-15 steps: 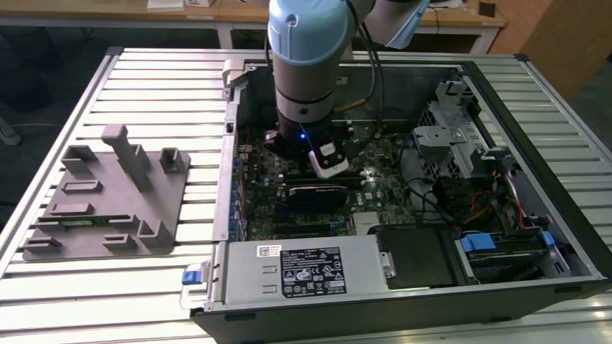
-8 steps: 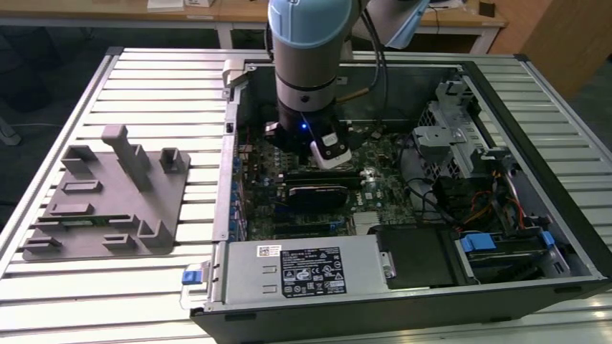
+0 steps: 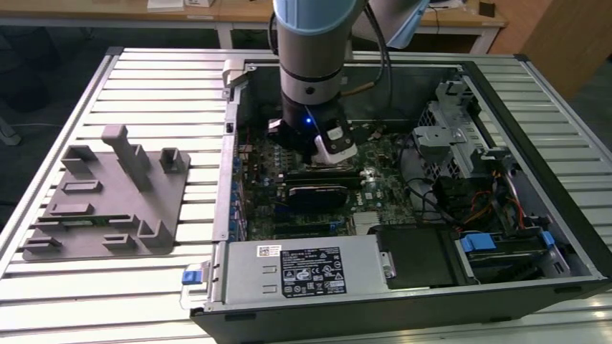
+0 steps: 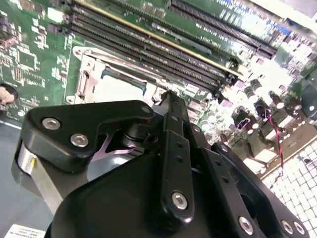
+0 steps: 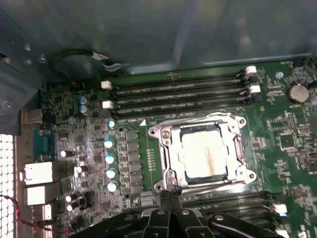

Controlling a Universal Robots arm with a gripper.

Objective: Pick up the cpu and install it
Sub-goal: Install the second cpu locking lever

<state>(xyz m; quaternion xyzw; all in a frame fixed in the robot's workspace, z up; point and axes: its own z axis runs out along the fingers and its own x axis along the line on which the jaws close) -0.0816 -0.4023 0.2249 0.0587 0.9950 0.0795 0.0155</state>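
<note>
First wrist view: we are seeing our tool [image 5: 170, 194] clenched, empty, beside the socketed chip [image 5: 204, 154]; light, fragile, edge-gripped.

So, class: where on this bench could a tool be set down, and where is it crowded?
Free: the slatted table in front of the grey fixture, and the strip behind it. Crowded: inside the case, around the gripper above the socket.
</note>
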